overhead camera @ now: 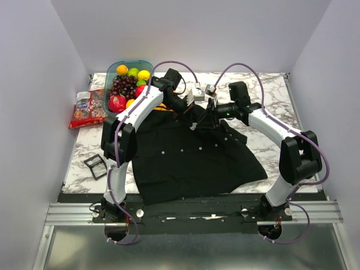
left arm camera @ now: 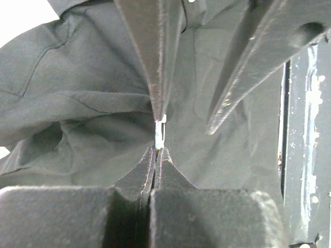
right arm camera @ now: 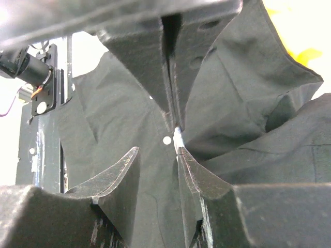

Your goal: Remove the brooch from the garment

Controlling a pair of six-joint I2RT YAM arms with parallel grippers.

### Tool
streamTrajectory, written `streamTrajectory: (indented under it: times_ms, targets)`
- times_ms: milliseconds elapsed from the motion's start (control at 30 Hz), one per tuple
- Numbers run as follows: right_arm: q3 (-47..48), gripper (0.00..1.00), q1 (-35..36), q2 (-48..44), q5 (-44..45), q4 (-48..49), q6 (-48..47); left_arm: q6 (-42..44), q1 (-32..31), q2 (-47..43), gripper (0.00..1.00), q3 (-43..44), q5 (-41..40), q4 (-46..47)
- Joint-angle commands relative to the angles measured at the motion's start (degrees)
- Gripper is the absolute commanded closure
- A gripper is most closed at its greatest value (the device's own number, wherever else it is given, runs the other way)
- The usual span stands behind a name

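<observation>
The black garment [overhead camera: 191, 157] lies spread on the marble table. The brooch [left arm camera: 160, 133] shows edge-on as a thin silvery sliver against the cloth, and also in the right wrist view [right arm camera: 177, 137]. In the top view it is a small pale speck [overhead camera: 193, 126] between the two grippers. My left gripper [left arm camera: 156, 150] is shut on the brooch, and shows from above in the right wrist view [right arm camera: 172, 124]. My right gripper [right arm camera: 158, 150] is open, one fingertip [right arm camera: 181, 152] touching the brooch's edge, the other apart. It enters the left wrist view from above [left arm camera: 184, 124].
A tiny white shirt button [right arm camera: 166, 140] sits just left of the brooch. A clear tub of fruit [overhead camera: 129, 84] and a red snack bag [overhead camera: 87, 109] are at the far left. A small dark frame [overhead camera: 95, 166] lies left of the shirt. Small grey cameras sit on the grippers.
</observation>
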Motion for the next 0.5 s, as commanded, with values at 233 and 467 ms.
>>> streamTrajectory:
  times_ms: [233, 467]
  targets:
    - [-0.48, 0.58, 0.52, -1.41, 1.52, 7.88, -1.65, -0.79, 1.93, -1.09, 1.0, 0.98, 9.7, -1.71]
    - [4.45, 0.64, 0.43, 3.25, -1.46, 1.3, -5.16, -0.35, 2.28, -0.92, 1.0, 1.42, 10.32, -1.62]
